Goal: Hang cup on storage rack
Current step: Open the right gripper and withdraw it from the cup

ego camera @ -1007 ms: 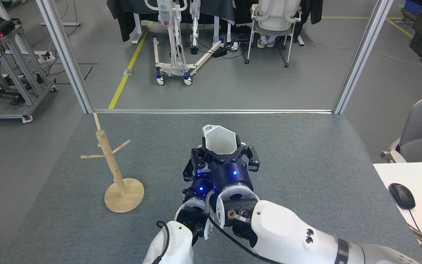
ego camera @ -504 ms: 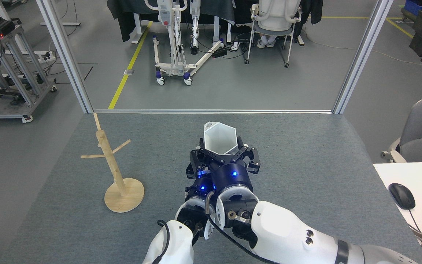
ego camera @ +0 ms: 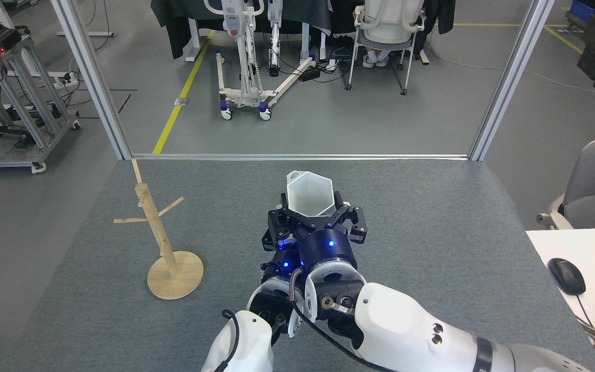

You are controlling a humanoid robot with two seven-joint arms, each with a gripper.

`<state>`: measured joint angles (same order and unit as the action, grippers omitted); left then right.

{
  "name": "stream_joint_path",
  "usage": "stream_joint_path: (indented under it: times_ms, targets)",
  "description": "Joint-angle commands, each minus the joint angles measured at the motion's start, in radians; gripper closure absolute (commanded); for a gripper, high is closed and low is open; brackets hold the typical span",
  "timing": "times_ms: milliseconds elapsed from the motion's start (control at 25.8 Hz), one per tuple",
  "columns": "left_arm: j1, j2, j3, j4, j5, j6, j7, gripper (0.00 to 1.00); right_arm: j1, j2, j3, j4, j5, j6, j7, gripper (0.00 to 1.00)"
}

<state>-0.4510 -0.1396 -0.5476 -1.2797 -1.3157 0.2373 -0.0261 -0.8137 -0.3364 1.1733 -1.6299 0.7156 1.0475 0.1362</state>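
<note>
The white faceted plastic cup with a hexagonal rim (ego camera: pixel 310 195) is held, mouth turned toward the head view, by black gripper fingers clamped around its lower body above the grey carpeted counter (ego camera: pixel 432 217). The left gripper (ego camera: pixel 278 238) sits just beside and partly behind the right one; whether it is open cannot be told. The small handle with a round hole is seen at the cup's upper left. The light wooden mug tree with a round disc base (ego camera: pixel 165 237) stands well apart to the left, its pegs bare. The carrying step appears to be in hand; next, the cup would need to be brought leftward and the handle hole lined up with an angled peg.
</note>
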Motion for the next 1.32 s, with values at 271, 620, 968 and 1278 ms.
stream_joint_path:
  times_ms: [271,620,968,1278]
  targets:
    - [0.002,0.0,0.0,0.002,0.001,-0.007,-0.006,0.88,-0.002,-0.024,-0.024,-0.045,0.039,-0.029,-0.004,0.01]
    - [0.002,0.0,0.0,0.002,0.001,-0.007,-0.006,0.88,-0.015,-0.016,-0.069,-0.077,0.114,-0.077,-0.003,0.01]
    - [0.005,0.0,0.0,-0.001,0.0,-0.007,-0.006,0.88,0.008,-0.139,-0.353,-0.018,0.105,-0.397,-0.003,0.01]
    - [0.034,0.0,-0.002,-0.003,-0.005,-0.052,-0.011,0.88,0.211,-0.194,-0.666,0.263,0.119,-0.776,-0.11,0.01]
